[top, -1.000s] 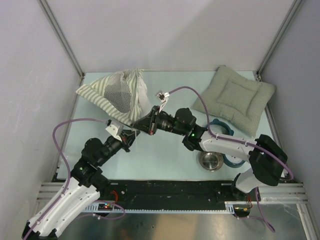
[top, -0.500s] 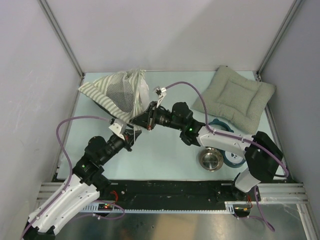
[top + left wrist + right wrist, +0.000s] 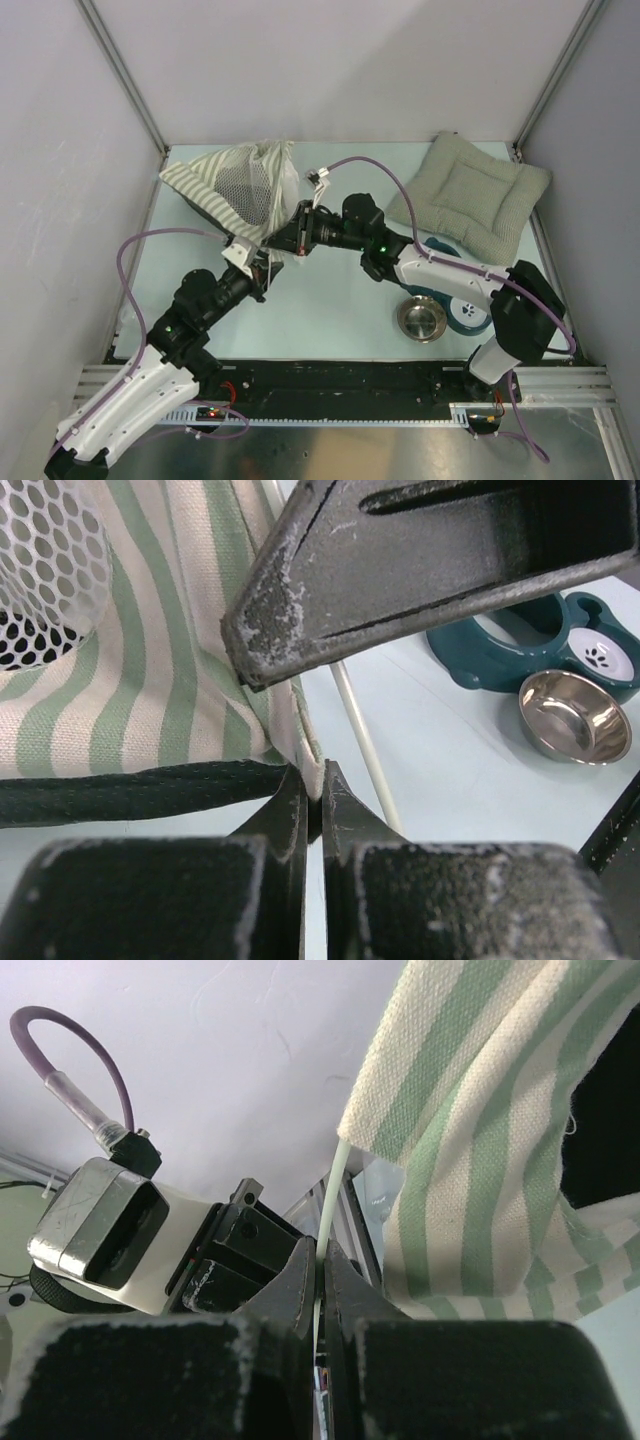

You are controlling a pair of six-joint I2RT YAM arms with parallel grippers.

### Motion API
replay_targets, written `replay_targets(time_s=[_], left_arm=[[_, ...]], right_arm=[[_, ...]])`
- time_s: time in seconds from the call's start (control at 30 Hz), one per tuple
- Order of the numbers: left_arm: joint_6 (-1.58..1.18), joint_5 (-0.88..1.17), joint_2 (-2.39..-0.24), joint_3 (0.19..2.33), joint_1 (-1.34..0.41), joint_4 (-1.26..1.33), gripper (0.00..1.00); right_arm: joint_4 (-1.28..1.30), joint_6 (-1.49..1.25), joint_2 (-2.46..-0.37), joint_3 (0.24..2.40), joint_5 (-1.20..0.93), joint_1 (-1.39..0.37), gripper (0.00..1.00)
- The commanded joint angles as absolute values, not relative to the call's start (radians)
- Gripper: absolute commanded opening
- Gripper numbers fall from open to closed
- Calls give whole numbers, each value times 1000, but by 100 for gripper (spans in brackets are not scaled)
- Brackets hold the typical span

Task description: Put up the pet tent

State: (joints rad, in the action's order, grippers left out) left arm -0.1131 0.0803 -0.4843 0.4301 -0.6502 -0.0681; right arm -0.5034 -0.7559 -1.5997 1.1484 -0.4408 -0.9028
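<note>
Pale table [image 3: 330,320] is carrying the tent [image 3: 235,185] slumped at its far-left corner, not yet standing. I'm pinching its hem [image 3: 296,742] shut in the left gripper [image 3: 264,268] and clamping its thin pole [image 3: 330,1195] in the right gripper [image 3: 285,243]. Raising the frame is remaining.

- The pet tent [image 3: 200,190], striped olive-green and white with a grey mesh window [image 3: 243,185], is being shown crumpled and half-raised, well left of the quilted cushion [image 3: 470,195].
- A thin white pole [image 3: 332,1198] is being exposed at its striped hem.
</note>
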Motion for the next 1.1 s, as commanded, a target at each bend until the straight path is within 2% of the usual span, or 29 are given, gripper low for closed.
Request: replay_targets(time_s=[0.0, 0.2, 0.7, 0.87, 1.07], left_arm=[[-151, 227, -475, 431, -704, -229, 0], [-176, 199, -446, 426, -704, -234, 0], [-202, 154, -498, 452, -704, -234, 0], [-236, 127, -508, 460, -704, -232, 0], [-307, 102, -577, 519, -705, -225, 0]], right_arm=[[-479, -719, -1542, 1229, -332, -820, 0], [-306, -718, -1475, 1227, -384, -808, 0], [-192, -776, -1492, 1227, -509, -804, 0], [-129, -795, -1498, 1233, -553, -801, 9], [43, -768, -1476, 1234, -578, -805, 13]])
